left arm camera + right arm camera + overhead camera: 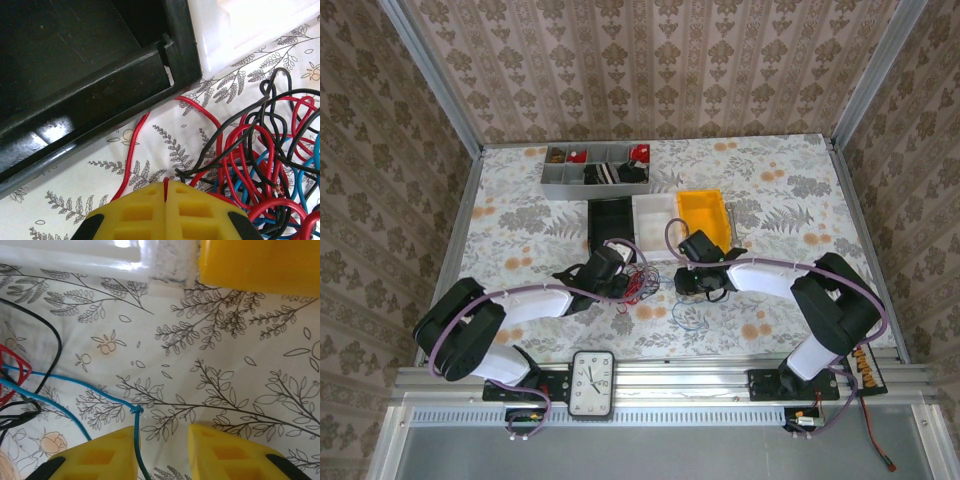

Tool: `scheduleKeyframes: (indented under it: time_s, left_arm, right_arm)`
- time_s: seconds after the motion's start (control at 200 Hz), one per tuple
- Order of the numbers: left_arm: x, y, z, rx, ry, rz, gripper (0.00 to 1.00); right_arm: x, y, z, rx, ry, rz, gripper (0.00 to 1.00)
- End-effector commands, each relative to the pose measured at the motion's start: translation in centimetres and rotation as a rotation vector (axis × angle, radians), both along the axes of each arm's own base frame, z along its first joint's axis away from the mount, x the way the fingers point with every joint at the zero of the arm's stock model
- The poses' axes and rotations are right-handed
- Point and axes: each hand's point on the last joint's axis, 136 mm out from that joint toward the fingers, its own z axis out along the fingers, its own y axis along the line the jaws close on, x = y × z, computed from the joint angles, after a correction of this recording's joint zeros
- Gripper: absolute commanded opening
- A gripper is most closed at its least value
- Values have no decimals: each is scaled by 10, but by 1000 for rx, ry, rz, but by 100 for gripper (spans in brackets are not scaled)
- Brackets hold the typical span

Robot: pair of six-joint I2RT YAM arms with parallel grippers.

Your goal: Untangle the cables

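On the bench (510, 240) | left tool (165, 187) pinching red cable (131, 160) | right tool (162, 442) parted | your cables (260, 155) look mostly tangled

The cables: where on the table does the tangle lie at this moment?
In the top external view the cables lie near the middle of the table, on the near side of the black bin, at the tip of the left gripper.
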Motion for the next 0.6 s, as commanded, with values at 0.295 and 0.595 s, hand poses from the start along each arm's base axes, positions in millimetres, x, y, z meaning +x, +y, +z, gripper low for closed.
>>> scheduleKeyframes:
  time_s: [0.295, 0.595]
  left_arm:
    - [-2, 16, -8, 40, 3, 52, 0]
    - [-4, 28, -8, 45, -9, 92, 0]
  right_arm:
    - [18, -45, 23, -60, -100, -243, 0]
    - [32, -147, 60, -1, -183, -678, 0]
